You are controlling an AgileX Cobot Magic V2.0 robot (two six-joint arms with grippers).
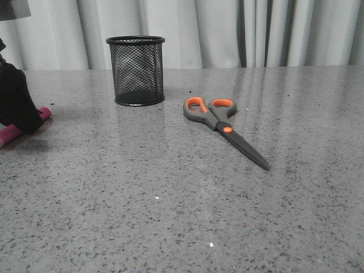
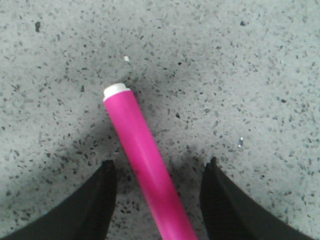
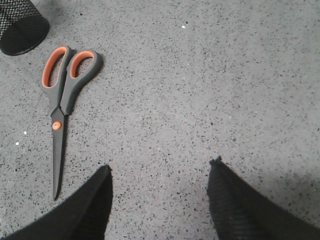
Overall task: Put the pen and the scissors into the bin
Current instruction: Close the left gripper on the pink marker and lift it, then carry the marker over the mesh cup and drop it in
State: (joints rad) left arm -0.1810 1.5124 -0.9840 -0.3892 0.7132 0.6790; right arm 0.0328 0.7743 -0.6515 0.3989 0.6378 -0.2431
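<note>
The magenta pen (image 2: 145, 160) with a white end lies on the table between the open fingers of my left gripper (image 2: 159, 167), which touch neither side of it. In the front view the left gripper (image 1: 20, 105) is at the far left edge, low over the pen (image 1: 11, 134). The scissors (image 1: 223, 126) lie flat at mid-table, handles toward the bin (image 1: 136, 70), a black mesh cup standing upright at the back. My right gripper (image 3: 160, 167) is open and empty above bare table, with the scissors (image 3: 62, 100) off to one side of it.
Grey speckled tabletop (image 1: 182, 216) with grey curtains (image 1: 227, 28) behind it. The bin's base (image 3: 20, 30) shows in a corner of the right wrist view, near the scissors' handles.
</note>
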